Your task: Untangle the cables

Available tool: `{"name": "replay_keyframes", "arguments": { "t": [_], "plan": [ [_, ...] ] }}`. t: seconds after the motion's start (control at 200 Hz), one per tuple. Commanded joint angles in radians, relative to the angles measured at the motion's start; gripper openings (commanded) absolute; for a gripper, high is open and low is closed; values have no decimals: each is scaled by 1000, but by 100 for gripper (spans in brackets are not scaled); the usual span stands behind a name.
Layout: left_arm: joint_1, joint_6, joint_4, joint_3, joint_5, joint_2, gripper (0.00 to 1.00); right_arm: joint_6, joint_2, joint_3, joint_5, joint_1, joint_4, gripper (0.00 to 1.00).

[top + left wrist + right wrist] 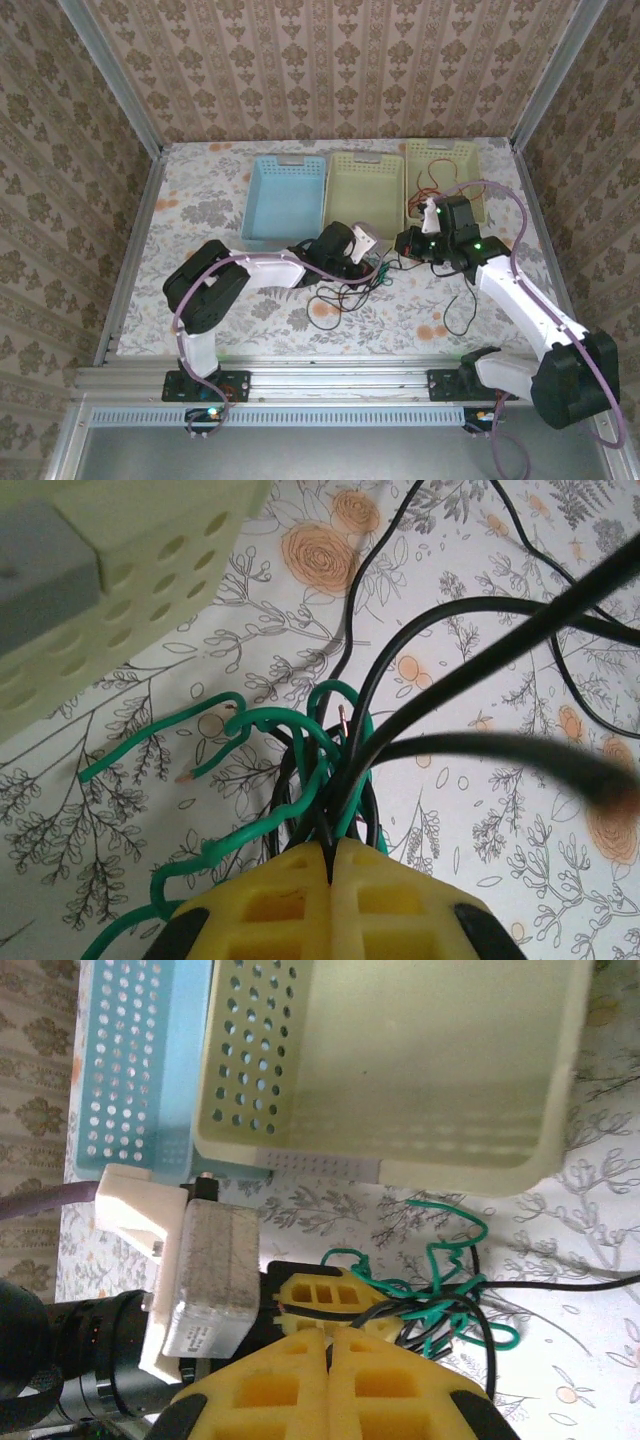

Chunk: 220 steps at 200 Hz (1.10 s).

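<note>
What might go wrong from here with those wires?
The left jaws pinch the green cable and black cable together, so pulling may tighten the knot rather than free it. The pale basket sits close; a dragged loop could catch on it or shift it.

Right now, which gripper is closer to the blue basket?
Left. The left gripper is by the near right corner of the blue basket; the right gripper is beyond it, farther right.
</note>
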Motion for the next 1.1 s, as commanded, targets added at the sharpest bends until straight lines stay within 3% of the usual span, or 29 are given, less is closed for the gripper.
{"name": "replay_keyframes", "arguments": {
  "t": [0.0,0.59,0.775,1.095],
  "plan": [
    [28,-12,-42,-34,-22,32,0,49,-70,-10,59,-36,16,0],
    [45,-57,-54,-251,-82,-119,0,109,-315,23,488,-294,-137,0],
    [56,-90,-74,-343,-198,-217,0,117,-299,94,591,-396,-214,0],
    [101,-190,-133,-493,-399,-399,0,121,-245,195,746,-422,-319,0]
  ]
}}
